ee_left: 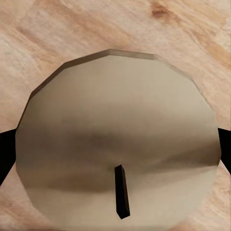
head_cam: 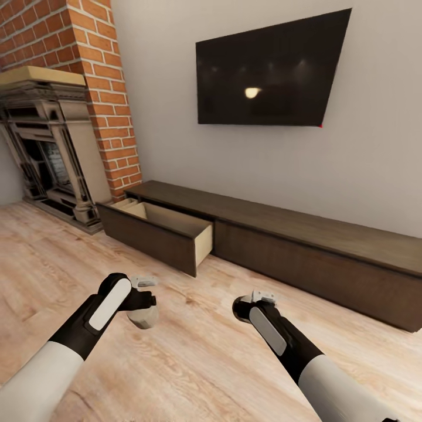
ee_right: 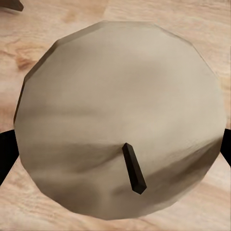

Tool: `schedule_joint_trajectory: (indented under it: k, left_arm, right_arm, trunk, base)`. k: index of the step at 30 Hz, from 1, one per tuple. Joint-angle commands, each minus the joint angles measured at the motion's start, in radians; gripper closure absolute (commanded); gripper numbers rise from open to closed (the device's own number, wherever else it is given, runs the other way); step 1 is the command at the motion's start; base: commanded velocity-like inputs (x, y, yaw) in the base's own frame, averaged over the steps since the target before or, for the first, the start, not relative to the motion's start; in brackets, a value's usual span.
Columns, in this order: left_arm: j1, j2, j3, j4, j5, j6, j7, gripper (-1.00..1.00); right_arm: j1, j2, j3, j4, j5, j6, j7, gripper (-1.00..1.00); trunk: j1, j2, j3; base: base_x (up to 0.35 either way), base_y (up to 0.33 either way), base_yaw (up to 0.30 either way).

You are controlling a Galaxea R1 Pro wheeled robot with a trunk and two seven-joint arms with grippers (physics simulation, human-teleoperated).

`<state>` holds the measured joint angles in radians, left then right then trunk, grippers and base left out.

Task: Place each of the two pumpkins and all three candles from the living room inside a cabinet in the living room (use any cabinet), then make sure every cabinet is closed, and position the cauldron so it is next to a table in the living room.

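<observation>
Evidently a candle [ee_left: 115,144] sits clamped in the left gripper [head_cam: 142,305] and another candle [ee_right: 120,120] in the right gripper [head_cam: 262,298], both above the floor short of the cabinet's [head_cam: 305,234] open drawer [head_cam: 170,225], unstowed.

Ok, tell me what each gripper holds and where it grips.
Left gripper holds a candle by its sides; right gripper likewise holds a second candle.

One candle [ee_left: 115,144], a stubby grey-beige cylinder with a short dark wick, sits upright in the left end effector [head_cam: 142,305] above the wooden floor. A second, matching candle [ee_right: 120,120] sits in the right end effector [head_cam: 258,300]. The long dark-brown cabinet [head_cam: 305,234] stands against the wall, its leftmost drawer [head_cam: 161,225] pulled open, showing a tan interior.
</observation>
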<state>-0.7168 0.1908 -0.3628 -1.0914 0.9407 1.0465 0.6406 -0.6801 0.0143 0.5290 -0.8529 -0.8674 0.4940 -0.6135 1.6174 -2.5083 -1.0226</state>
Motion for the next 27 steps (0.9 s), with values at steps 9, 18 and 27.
schedule_joint_trajectory:
  k: [9, 18, 27]
  left_arm:
    - [-0.001, 0.002, -0.001, -0.001, 0.010, 0.001, 0.011, 1.00]
    - [-0.001, 0.002, 0.000, 0.000, 0.012, 0.001, 0.013, 1.00]
    - [-0.001, 0.002, 0.001, 0.000, 0.015, 0.001, 0.013, 1.00]
  right_arm:
    - [-0.001, -0.001, 0.003, -0.002, -0.008, -0.001, -0.008, 1.00]
    - [-0.001, -0.001, 0.003, -0.002, -0.008, -0.002, -0.008, 1.00]
    - [-0.001, 0.000, 0.004, -0.002, -0.008, -0.001, -0.008, 1.00]
  trunk:
    - [0.000, -0.001, -0.001]
    - [0.000, -0.001, -0.001]
    - [0.000, -0.001, -0.001]
  base:
    - [0.000, 0.000, 0.289]
    - [0.000, 0.000, 0.289]
    - [0.000, 0.000, 0.289]
